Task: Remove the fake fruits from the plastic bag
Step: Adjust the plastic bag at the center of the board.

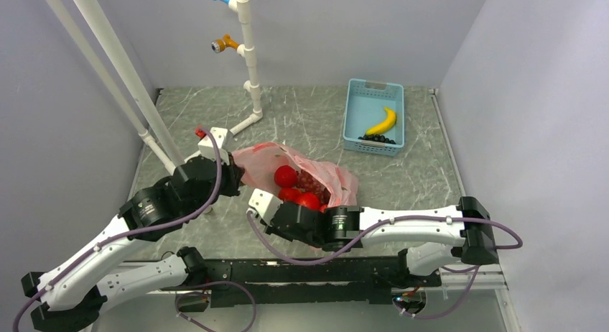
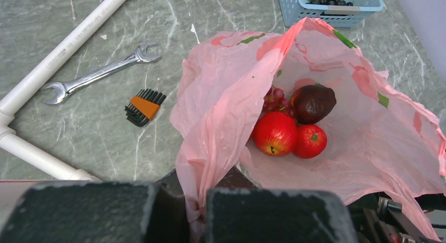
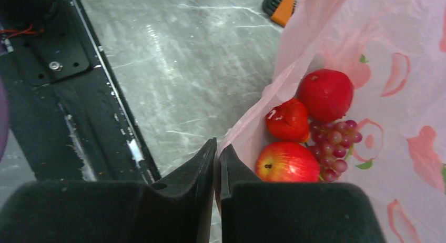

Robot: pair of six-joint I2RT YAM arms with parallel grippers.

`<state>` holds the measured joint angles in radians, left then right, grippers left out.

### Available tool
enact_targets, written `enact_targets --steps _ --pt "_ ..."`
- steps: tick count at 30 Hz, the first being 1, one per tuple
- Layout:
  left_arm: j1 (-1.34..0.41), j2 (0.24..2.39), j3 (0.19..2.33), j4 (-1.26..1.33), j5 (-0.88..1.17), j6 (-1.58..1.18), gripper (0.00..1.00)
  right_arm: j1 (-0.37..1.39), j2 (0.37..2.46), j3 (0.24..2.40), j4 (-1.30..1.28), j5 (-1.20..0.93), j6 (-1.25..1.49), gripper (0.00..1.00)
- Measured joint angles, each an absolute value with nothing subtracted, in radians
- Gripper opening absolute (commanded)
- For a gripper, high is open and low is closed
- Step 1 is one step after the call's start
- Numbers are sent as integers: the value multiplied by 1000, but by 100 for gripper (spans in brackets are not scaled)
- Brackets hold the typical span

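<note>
Bag sits mid-table on the grey marbled table (image 1: 301,116): a thin, translucent pink plastic bag (image 2: 221,106) printed with red fruit shapes and green leaves, its mouth spread wide. The left gripper (image 2: 195,203) is clamped on the bag's left rim, with film bunched between its black fingers. The right gripper (image 3: 217,153) is at the rim nearest the table's near edge, its jaws closed to a sliver with the pink edge pinched in it.

The glossy plastic fake fruits (image 2: 275,132) lie huddled inside the bag: red apples, a reddish grape bunch (image 3: 334,143) and a dark red-brown piece (image 2: 314,102). They are just beyond the right gripper's fingertips and further from the left's.

There's bare table from the bag out to the right edge. In the far right corner sits a light-blue plastic basket (image 1: 350,116) with a yellow banana (image 1: 383,121) and black grapes (image 1: 377,139). The left side is tighter, with a silver open-ended spanner (image 2: 100,72), a small black-and-orange toothed tool (image 2: 144,106) and a white pipe frame (image 2: 68,40).
</note>
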<state>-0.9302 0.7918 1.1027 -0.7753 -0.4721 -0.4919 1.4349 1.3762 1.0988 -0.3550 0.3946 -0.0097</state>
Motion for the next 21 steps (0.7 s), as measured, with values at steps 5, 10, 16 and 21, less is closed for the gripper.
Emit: enact_targets --steps 5,10,16,21 --pt "-930 736 1070 -781 -483 -495 0 1467 1392 1063 -323 368 84 28" --pt "-931 678 1031 -797 -495 -513 0 1465 1397 872 -159 208 248 45" --pt "-931 624 986 -847 -503 -532 0 1483 1428 837 -86 25 333 75" --pt "-931 596 972 -852 -522 -547 0 1490 1324 892 -153 -6 341 96"
